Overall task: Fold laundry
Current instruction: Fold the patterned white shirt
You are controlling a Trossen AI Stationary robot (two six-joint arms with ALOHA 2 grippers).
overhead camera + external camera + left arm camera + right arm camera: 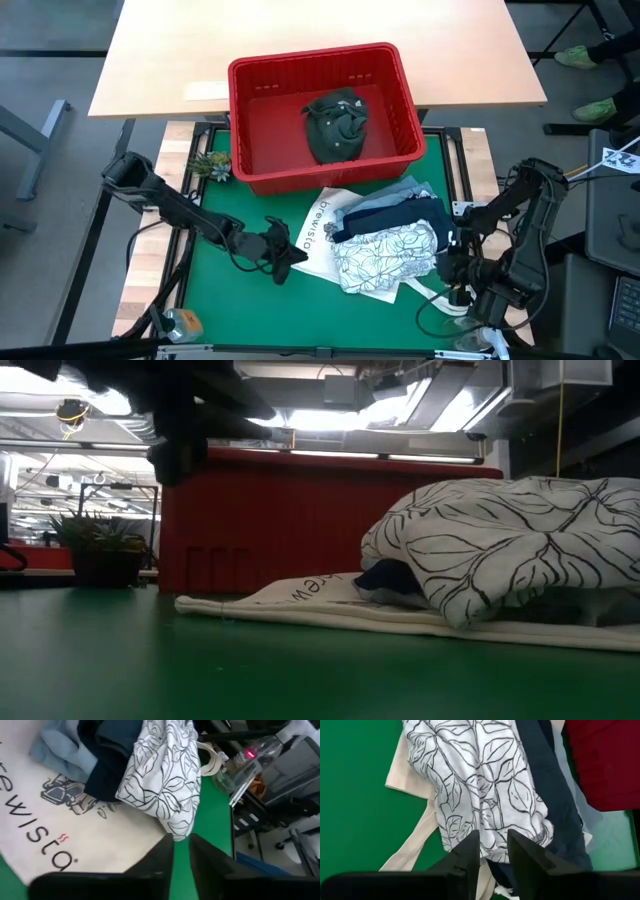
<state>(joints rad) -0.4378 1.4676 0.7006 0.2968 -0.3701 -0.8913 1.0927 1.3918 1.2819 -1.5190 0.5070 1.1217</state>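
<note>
red basket (405,100), cream tote bag (312,232), small potted plant (211,165) on green mat (215,290).

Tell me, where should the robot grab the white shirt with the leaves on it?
Probably the white leaf-print garment is best pinched at its loose edge nearest the left gripper, coming from that open green side. It lies bunched atop the tote bag, with the navy garment crowding its far side.

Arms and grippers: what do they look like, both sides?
Both arms are dark, near-black jointed links with loose black cables looping beside them. The left gripper and right gripper each end in two flat, dark, squared-off fingers. No markings are visible.
</note>
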